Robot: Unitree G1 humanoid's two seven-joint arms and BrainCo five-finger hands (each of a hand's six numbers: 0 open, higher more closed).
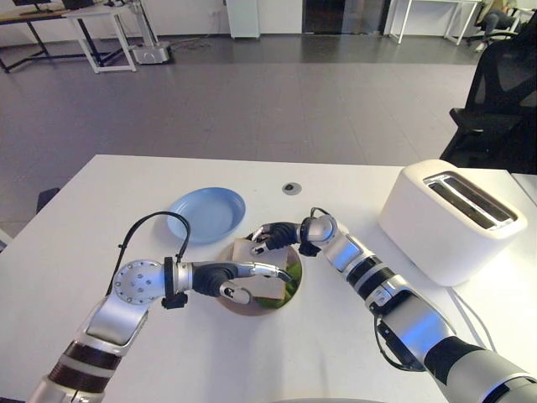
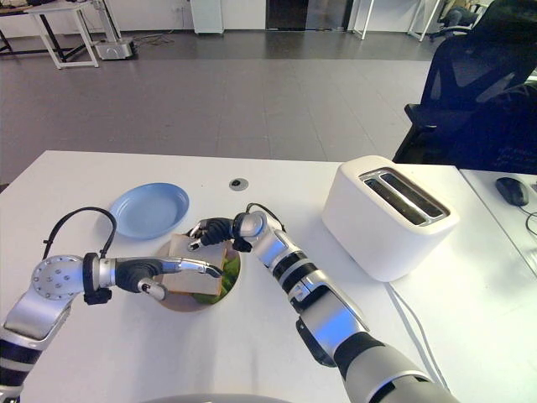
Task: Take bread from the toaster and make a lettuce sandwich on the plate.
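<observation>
Left hand (image 1: 237,280) hovers open above the top slice (image 1: 270,289) over lettuce (image 1: 290,283) on the brown plate (image 1: 250,309); right hand (image 1: 281,237) curls at the slice's far edge (image 1: 244,249). Bread looks light, soft, crumbly: grip edges gently. Beyond sit blue plate (image 1: 207,212) and toaster (image 1: 449,222).

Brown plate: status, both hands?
Left hand hovering open above top slice over lettuce. Right hand at top slice's far edge. Both slices on brown plate. Blue plate apart, not blocking.

A passable strip of tabletop (image 1: 362,200) separates the brown plate (image 1: 247,308) from the toaster (image 1: 436,227); the blue plate (image 1: 205,214) sits just beside it.
</observation>
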